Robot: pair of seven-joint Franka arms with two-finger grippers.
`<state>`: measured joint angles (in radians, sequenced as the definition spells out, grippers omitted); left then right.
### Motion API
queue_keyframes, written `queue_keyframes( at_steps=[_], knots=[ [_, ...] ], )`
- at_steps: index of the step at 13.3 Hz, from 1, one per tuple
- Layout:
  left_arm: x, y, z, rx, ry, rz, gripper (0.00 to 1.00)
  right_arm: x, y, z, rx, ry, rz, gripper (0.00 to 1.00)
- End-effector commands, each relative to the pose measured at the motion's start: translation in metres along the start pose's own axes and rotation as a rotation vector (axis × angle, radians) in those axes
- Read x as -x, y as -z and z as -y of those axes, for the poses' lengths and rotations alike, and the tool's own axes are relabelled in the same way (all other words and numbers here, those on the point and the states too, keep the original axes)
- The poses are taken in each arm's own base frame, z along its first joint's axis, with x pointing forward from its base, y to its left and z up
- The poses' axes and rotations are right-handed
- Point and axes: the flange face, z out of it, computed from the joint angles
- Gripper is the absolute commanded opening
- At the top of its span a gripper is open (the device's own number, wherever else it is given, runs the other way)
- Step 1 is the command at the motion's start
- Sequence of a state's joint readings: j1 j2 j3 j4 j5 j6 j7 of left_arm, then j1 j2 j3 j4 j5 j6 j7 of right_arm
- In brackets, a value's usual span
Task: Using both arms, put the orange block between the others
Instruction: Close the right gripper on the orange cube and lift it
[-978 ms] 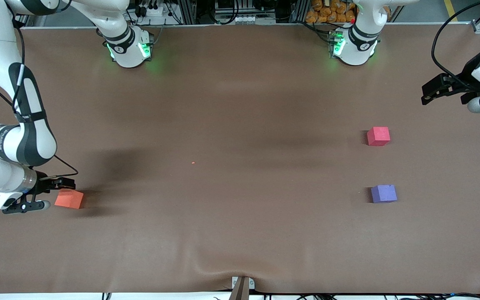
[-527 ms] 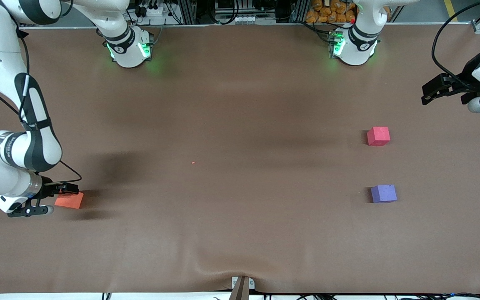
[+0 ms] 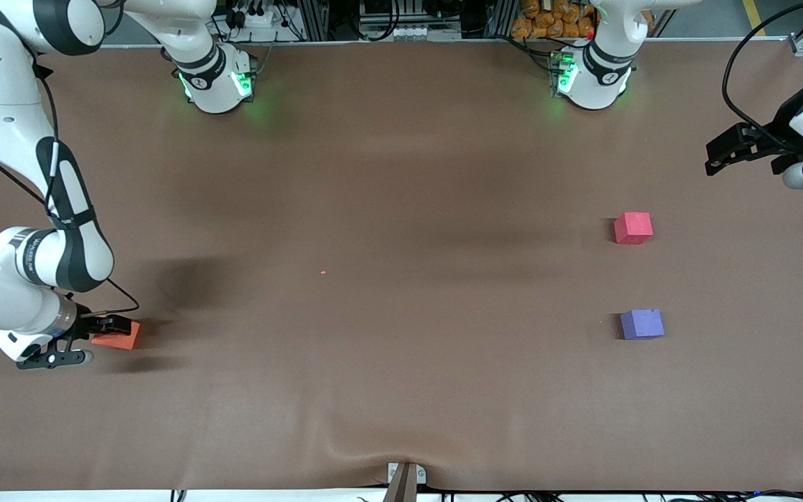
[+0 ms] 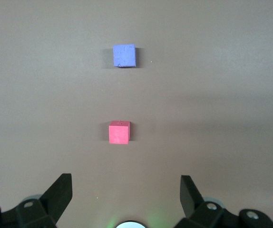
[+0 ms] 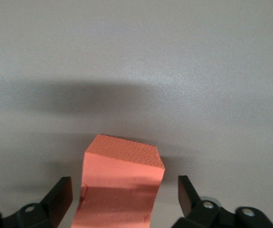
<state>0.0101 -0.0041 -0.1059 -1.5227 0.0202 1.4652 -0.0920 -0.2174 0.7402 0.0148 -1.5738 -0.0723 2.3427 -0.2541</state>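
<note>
I've lowered my right gripper [image 3: 98, 328] around the orange block [image 3: 117, 337], jaws still spread but beginning to close; left gripper [image 3: 725, 155] waits released.

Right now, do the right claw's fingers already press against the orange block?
No. In the right wrist view, the orange block sits between the right claw fingers, with a visible gap on each side.
</note>
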Motion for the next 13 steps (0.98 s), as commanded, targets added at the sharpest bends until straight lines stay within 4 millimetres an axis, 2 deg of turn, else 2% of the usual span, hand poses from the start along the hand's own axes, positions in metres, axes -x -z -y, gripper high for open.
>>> queue_keyframes(
  at_steps=[1,3,5,6,8,10,12,13],
  knots=[
    [0.001,0.007,0.002,-0.001,-0.008,-0.004,1.00,-0.006,0.000,-0.004,-0.001,-0.020,-0.016,0.10],
    [0.004,0.010,0.003,-0.001,-0.008,-0.009,1.00,0.005,-0.002,0.000,-0.019,-0.025,0.016,0.05],
    [0.004,0.010,0.003,0.001,-0.006,-0.009,1.00,0.008,0.030,0.021,-0.027,0.004,0.050,0.02],
    [0.004,0.010,0.004,0.004,-0.004,-0.008,1.00,0.007,0.050,0.042,-0.040,0.035,0.082,0.01],
    [0.005,0.011,0.003,0.002,-0.001,-0.010,1.00,0.004,0.102,0.099,-0.062,0.097,0.121,0.02],
    [0.005,0.012,0.003,0.001,0.003,-0.012,1.00,0.002,0.137,0.173,-0.101,0.121,0.129,0.01],
    [0.004,0.010,0.003,-0.001,0.004,-0.009,1.00,0.001,0.152,0.246,-0.126,0.105,0.111,0.01],
    [0.004,0.011,0.003,-0.001,0.006,-0.010,1.00,0.003,0.157,0.290,-0.130,0.097,0.105,0.02]
  ],
)
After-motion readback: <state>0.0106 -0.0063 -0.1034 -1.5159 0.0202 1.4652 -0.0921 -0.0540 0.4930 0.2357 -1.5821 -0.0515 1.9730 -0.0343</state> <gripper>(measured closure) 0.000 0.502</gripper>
